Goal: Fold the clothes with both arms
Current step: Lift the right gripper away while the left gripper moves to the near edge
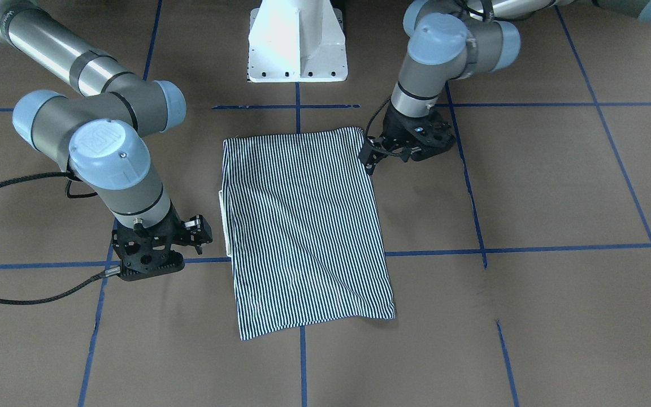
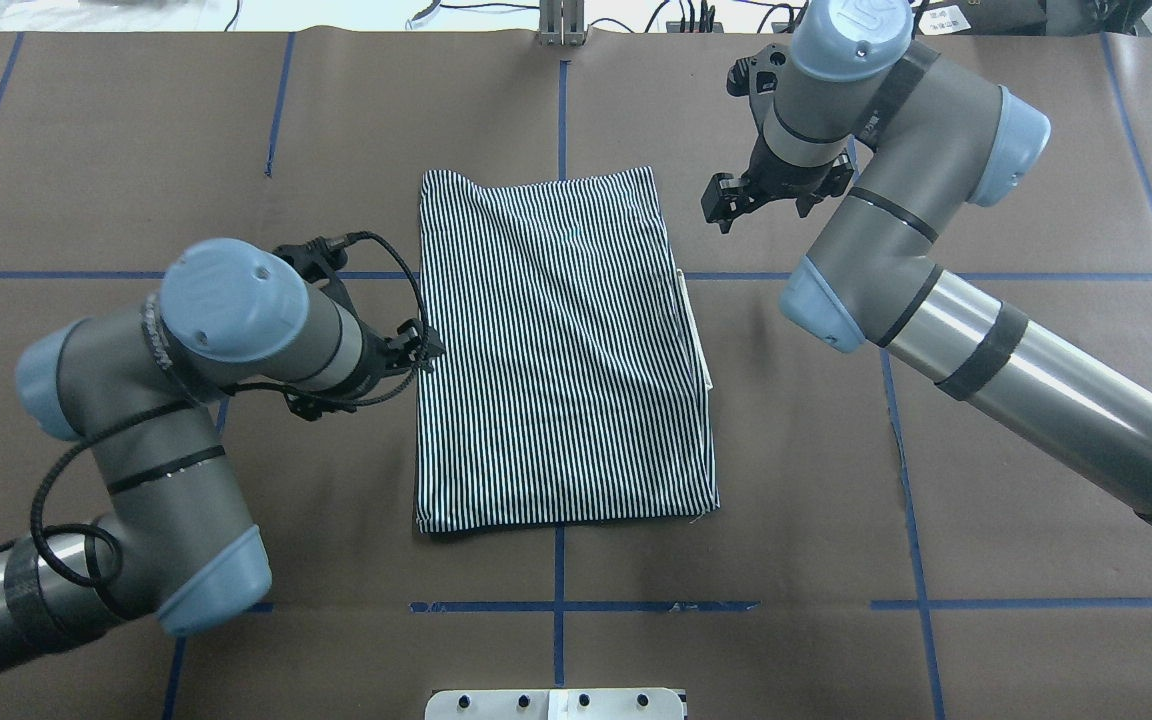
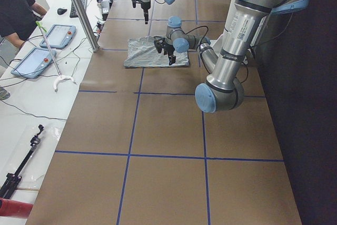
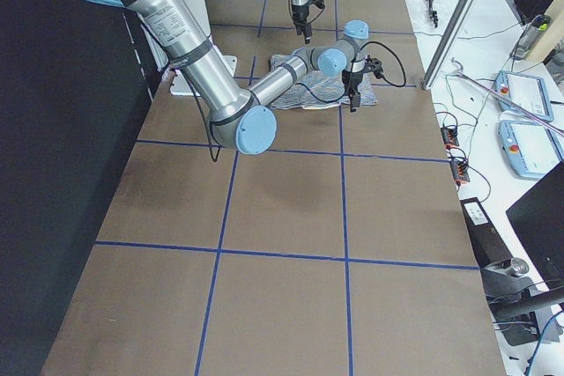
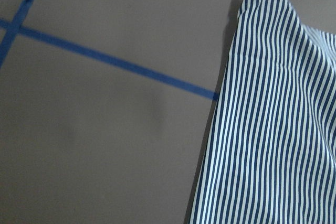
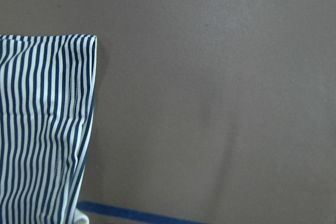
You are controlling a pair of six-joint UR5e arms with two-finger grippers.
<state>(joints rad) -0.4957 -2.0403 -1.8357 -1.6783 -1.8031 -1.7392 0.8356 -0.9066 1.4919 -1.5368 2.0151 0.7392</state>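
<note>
The striped polo shirt (image 1: pixel 306 226) lies flat on the brown table, folded into a tall rectangle (image 2: pixel 561 350). A strip of cream collar (image 2: pixel 698 335) shows along its edge on my right arm's side. My left gripper (image 2: pixel 426 350) hovers low beside the shirt's other long edge, near its middle; it looks open and empty. My right gripper (image 2: pixel 721 200) is off the shirt, beside its far part (image 1: pixel 198 229), open and empty. Both wrist views show only the shirt's edge (image 5: pixel 278 129) (image 6: pixel 42 129) and bare table, no fingers.
The white pedestal base (image 1: pixel 297 42) stands at the table's robot side. Blue tape lines (image 2: pixel 556 605) cross the brown cover. A side bench with tablets (image 3: pixel 31 61), cables and a person (image 3: pixel 13 9) runs beyond the far edge, behind a metal post (image 3: pixel 79 9).
</note>
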